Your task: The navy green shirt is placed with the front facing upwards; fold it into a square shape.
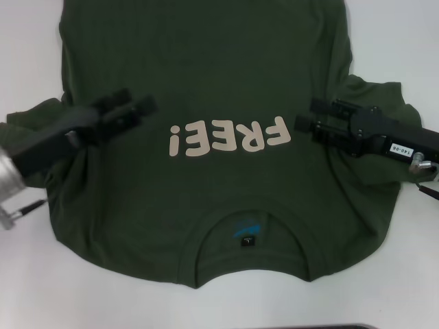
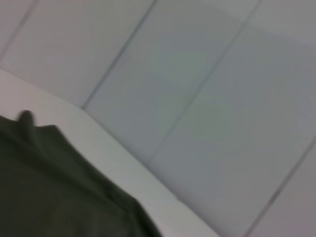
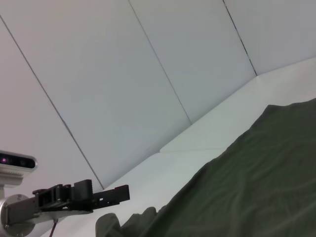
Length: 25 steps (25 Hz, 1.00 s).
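Navy green shirt (image 1: 206, 89) lies flat, lettering up; head view shows left gripper (image 1: 140, 110) and right gripper (image 1: 305, 120) slightly parted, empty; both wrist views show wall panels (image 3: 123, 74)

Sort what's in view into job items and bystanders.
Job:
- navy green shirt, spread face up
- left claw, over the shirt's left side
- right claw, over its right side

Bystanders:
- white table
- panelled wall
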Tool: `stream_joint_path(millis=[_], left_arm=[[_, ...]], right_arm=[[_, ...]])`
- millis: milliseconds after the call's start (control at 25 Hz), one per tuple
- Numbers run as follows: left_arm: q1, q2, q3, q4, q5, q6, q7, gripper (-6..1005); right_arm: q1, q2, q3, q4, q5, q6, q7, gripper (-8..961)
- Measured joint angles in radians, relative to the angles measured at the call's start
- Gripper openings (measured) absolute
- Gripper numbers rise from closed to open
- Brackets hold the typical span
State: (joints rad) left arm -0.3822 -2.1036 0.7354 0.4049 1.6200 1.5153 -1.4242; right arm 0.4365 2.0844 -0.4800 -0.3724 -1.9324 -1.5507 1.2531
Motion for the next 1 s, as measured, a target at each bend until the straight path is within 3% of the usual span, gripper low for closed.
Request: stream_joint_path(millis=[240, 360, 1000], left_arm=[[0.018, 0.052, -0.039, 0.002, 0.004, -0.069, -0.036, 900], [0.026, 0.068, -0.069, 0.012, 0.005, -0.091, -0.041, 901], [0.052, 0.082, -0.188, 0.105, 0.139, -0.254, -0.109, 900]], right_arm=[[0.001, 0.001, 0.0, 0.002, 0.007, 0.0, 0.003, 726], [0.001, 0.002, 0.0, 0.003, 0.007, 0.0, 0.004, 726], [0.002, 0.0, 0.009, 0.004, 0.007, -0.003, 0.005, 726]])
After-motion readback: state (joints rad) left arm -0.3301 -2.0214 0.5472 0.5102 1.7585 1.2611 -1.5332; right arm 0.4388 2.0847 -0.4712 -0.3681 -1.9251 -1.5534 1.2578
